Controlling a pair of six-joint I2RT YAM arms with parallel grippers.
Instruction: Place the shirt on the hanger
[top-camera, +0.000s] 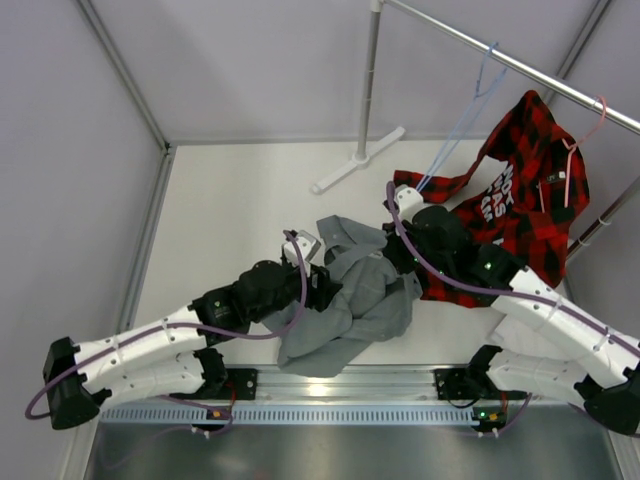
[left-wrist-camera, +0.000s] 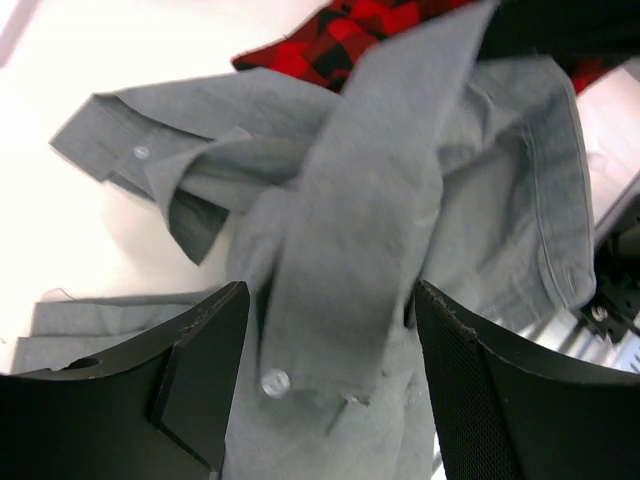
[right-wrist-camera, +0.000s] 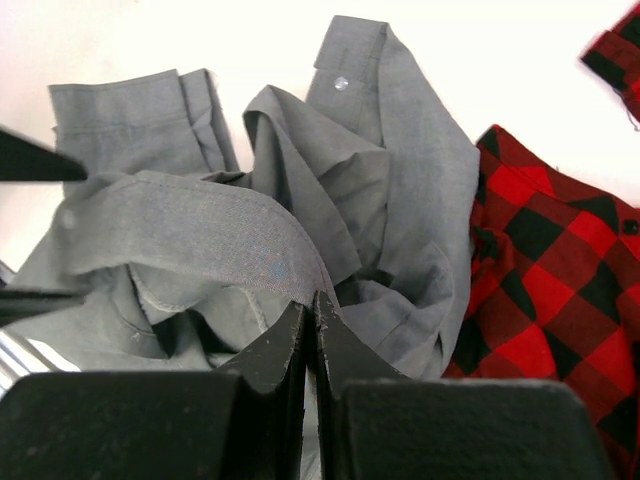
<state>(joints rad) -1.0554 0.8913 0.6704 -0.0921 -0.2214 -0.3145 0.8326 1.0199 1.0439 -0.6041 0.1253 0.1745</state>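
The grey shirt (top-camera: 355, 310) lies crumpled on the table between my two arms. My left gripper (top-camera: 322, 283) is open at its left side. In the left wrist view a button band of the shirt (left-wrist-camera: 370, 200) runs between the wide-apart fingers (left-wrist-camera: 200, 345) without being pinched. My right gripper (top-camera: 393, 258) is shut on a fold of the shirt (right-wrist-camera: 400, 180) at its upper right, fingertips (right-wrist-camera: 300, 325) pressed together on the fabric. The light-blue hanger (top-camera: 452, 138) hangs bare from the rail at the back right, apart from both grippers.
A red-and-black plaid shirt (top-camera: 520, 200) hangs on a pink hanger (top-camera: 570, 150) from the rail (top-camera: 520, 68) and drapes onto the table beside my right arm. The rack pole (top-camera: 370, 80) and its foot (top-camera: 355, 160) stand at the back. A metal strip edges the table front.
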